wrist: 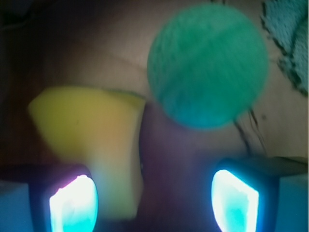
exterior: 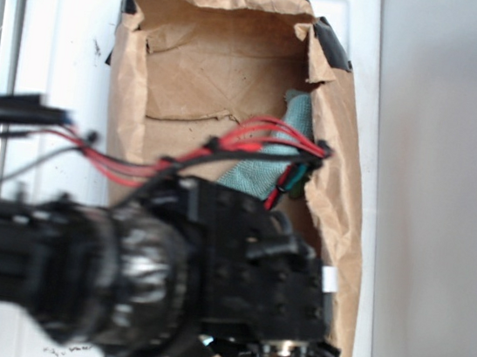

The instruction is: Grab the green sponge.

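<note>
Your jaws stand apart, the gripper (wrist: 154, 200) holding nothing, with both fingertips (wrist: 73, 205) glowing at the bottom of the wrist view. Nearest to you, a yellow wedge-shaped sponge (wrist: 91, 135) sits against the left fingertip, partly inside the gap; close now and you risk pinching that instead of your target. Just beyond it, ahead and slightly right of centre, lies the round green sponge (wrist: 207, 65), apart from both fingertips. If you descend straight down, the right jaw may land on its edge and roll or shove it away, since its rounded shape probably slips easily. Farther still, a teal cloth (wrist: 289, 34) rests toward the right far corner and could snag a fingertip if you overshoot. From the exterior view, the arm hides both sponges, and the brown paper lining (exterior: 193, 58) walls the workspace closely, so a wide sideways correction could catch the crumpled paper.
</note>
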Controlling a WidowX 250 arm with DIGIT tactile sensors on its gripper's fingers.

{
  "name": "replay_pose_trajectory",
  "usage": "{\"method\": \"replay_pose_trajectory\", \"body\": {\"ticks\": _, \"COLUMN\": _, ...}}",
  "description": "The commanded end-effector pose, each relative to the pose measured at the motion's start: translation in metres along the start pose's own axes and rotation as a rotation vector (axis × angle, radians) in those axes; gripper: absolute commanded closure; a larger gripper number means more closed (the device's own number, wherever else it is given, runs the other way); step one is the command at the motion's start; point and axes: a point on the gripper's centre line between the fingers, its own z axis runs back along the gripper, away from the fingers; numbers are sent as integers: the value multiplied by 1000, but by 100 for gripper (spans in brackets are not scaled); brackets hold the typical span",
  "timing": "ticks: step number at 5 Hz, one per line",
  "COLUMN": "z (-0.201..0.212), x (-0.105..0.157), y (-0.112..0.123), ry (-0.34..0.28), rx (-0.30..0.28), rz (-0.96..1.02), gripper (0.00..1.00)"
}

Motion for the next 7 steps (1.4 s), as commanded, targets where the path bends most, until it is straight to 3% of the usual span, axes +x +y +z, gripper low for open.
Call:
{"method": "replay_pose_trajectory", "body": {"ticks": 1, "z": -11, "x": -1, "y": -21, "ry": 10, "rx": 28, "rz": -31, "gripper": 0}}
{"method": "replay_pose_trajectory", "body": {"ticks": 2, "z": -11, "x": 0, "y": -19, "ry": 21, "rx": 33, "rz": -5, "gripper": 100}}
{"method": "replay_pose_trajectory", "body": {"ticks": 5, "z": 3, "x": -3, "y": -13, "ry": -18, "rx": 41, "rz": -21, "gripper": 100}}
{"method": "replay_pose_trajectory", "body": {"ticks": 6, "z": 17, "x": 0, "y": -8, "ry": -34, "rx": 15, "rz": -16, "gripper": 100}}
{"method": "replay_pose_trajectory", "body": {"ticks": 7, "z": 51, "x": 5, "y": 10, "ry": -89, "rx": -4, "rz": 26, "gripper": 100}}
